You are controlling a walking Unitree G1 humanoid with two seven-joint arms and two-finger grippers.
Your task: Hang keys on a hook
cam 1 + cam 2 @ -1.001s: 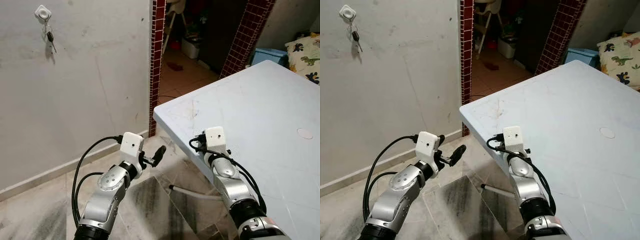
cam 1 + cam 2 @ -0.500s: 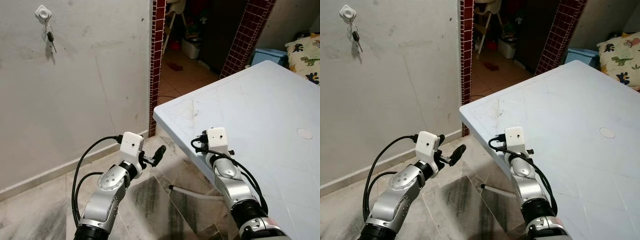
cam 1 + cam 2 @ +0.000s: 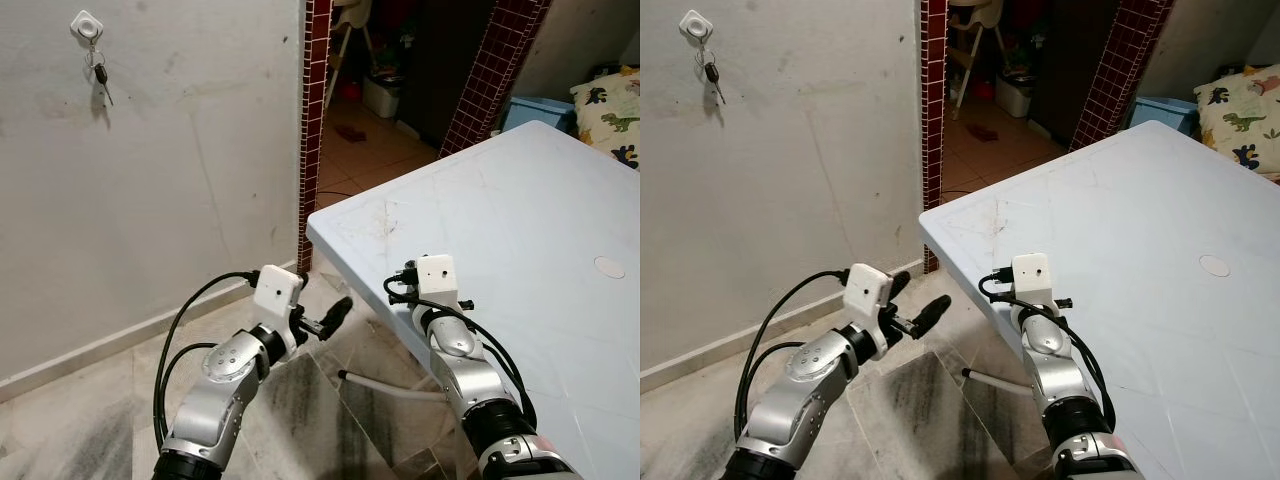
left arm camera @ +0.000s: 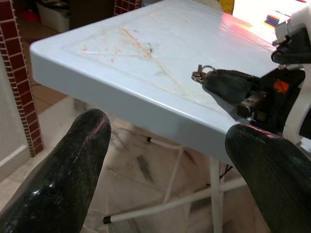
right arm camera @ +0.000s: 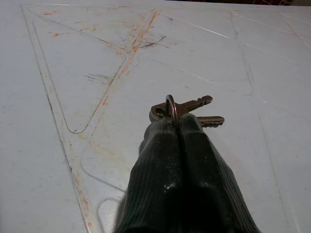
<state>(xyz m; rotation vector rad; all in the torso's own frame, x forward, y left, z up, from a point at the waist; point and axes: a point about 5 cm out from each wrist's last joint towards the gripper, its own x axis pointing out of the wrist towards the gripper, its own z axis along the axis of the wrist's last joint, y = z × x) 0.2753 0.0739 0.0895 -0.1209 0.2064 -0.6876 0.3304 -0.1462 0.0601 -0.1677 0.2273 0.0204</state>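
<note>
My right gripper [image 5: 174, 127] is shut on the ring of a small bunch of keys [image 5: 187, 109], with two brown blades sticking out past the fingertips. It hovers just above the white table [image 3: 520, 200] near its front corner. From the left wrist view the same keys [image 4: 199, 75] jut from the right gripper [image 4: 214, 82] over the tabletop. My left gripper [image 3: 335, 312] is open and holds nothing, at about tabletop height and pointing at the table's corner. High on the grey wall to the left is a white hook [image 3: 87, 24] with a dark key [image 3: 101, 78] hanging from it.
A red-tiled doorway [image 3: 316, 110] opens behind the table's corner, with a second tiled pillar [image 3: 490, 70] to its right. A blue bin [image 3: 540, 108] and a dinosaur-print cushion [image 3: 612, 115] lie at the far right. A white leg brace [image 3: 385, 385] runs under the table.
My left gripper has swung right and slightly down, closer to the table's corner. The right gripper with the keys has barely shifted.
</note>
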